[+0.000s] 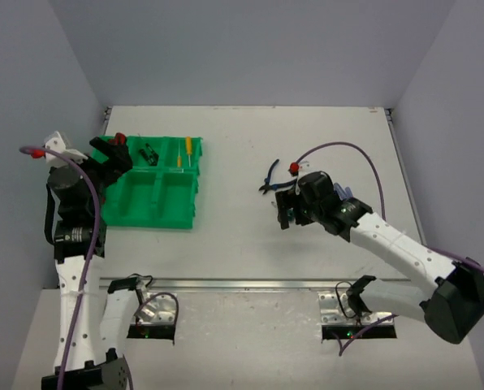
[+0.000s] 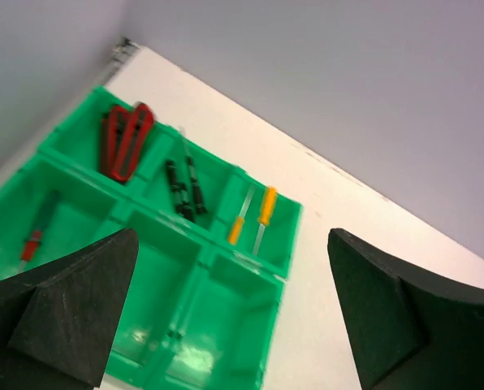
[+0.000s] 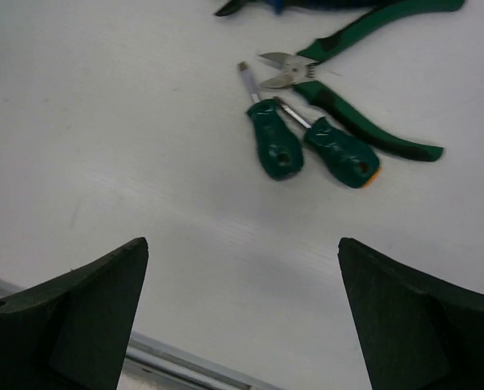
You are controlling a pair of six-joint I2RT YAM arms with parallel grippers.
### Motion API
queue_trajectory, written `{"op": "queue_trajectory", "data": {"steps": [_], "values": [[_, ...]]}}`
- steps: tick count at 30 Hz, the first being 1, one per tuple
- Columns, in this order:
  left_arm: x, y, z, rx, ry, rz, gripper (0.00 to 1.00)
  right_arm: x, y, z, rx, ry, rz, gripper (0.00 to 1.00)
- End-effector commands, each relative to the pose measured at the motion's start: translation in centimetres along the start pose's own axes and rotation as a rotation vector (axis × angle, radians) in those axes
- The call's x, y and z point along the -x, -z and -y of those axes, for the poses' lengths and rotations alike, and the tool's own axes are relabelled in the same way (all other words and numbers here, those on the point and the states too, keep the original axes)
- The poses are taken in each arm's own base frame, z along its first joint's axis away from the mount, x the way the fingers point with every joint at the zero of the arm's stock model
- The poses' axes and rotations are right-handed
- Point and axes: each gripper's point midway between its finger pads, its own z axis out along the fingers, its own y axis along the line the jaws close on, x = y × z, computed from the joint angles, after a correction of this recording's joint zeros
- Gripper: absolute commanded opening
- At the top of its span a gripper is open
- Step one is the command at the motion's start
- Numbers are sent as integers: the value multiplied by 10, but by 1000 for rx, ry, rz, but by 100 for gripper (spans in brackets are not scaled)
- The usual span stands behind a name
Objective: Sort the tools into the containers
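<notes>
Looking out from the bases, you have both grippers with jaws spread wide and nothing between them: your left gripper [image 2: 234,313] hangs over the green bin tray [image 2: 157,268], your right gripper [image 3: 242,317] over the table [image 3: 104,122]. Beyond the left, red pliers [image 2: 127,140], black screwdrivers [image 2: 185,188] and yellow screwdrivers [image 2: 254,215] lie in separate far compartments. Beyond the right, two green screwdrivers [image 3: 276,142] lie just beside green-handled cutters [image 3: 347,89].
</notes>
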Motion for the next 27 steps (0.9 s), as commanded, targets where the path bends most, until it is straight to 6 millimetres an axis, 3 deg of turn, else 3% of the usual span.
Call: {"op": "queue_trajectory", "data": {"steps": [1, 3, 6, 9, 11, 13, 17, 27], "values": [[-107, 12, 1, -168, -19, -306, 100, 17, -8, 74, -263, 58, -72, 99], [-117, 17, 0, -165, -19, -321, 100, 18, -12, 98, -343, 97, -107, 99], [-120, 32, 33, -309, -57, -322, 100, 16, -31, 148, -402, -7, -204, 98], [-132, 37, 42, -357, -64, -366, 100, 12, -44, 175, -407, -62, -267, 91], [-135, 41, 50, -394, -77, -381, 100, 4, -50, 185, -384, -77, -302, 90], [-140, 51, 62, -450, -92, -397, 100, -2, -55, 197, -372, -104, -328, 75], [-146, 61, 74, -507, -111, -420, 100, 2, -65, 216, -400, -105, -340, 62], [-155, 76, 87, -576, -139, -451, 100, 8, -100, 237, -424, -29, -391, 53]]}}
